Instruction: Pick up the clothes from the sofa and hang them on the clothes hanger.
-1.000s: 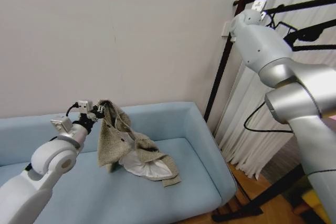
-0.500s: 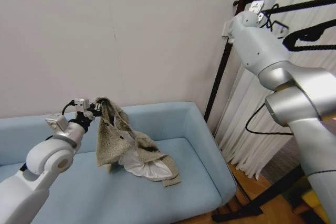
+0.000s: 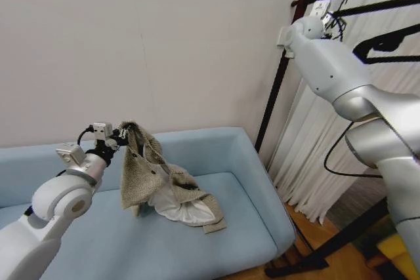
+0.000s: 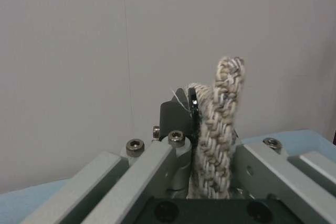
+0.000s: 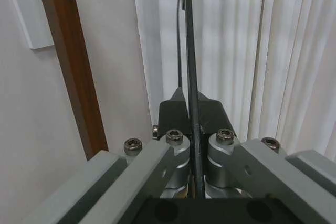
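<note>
Clothes [image 3: 161, 185] on sofa [image 3: 243, 211], hanger [image 5: 188, 51] up at rack [image 3: 277, 83], rt of sofa.

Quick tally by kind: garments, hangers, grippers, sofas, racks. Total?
Garments: 1, beige knitted garment with white lining, gripped by left gripper
Hangers: 1, thin black hanger, clamped in right gripper
Grippers: 2
Sofas: 1, light blue sofa
Racks: 1, dark wooden clothes rack
Total: 6

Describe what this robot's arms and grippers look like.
The left arm and right arm are rounded white and silver-grey shells with round joint caps. A black cable loops by the right elbow; black wires run at the left wrist. The left gripper and right gripper share grey metal linkages, hex-socket screws and dark finger pads.
</note>
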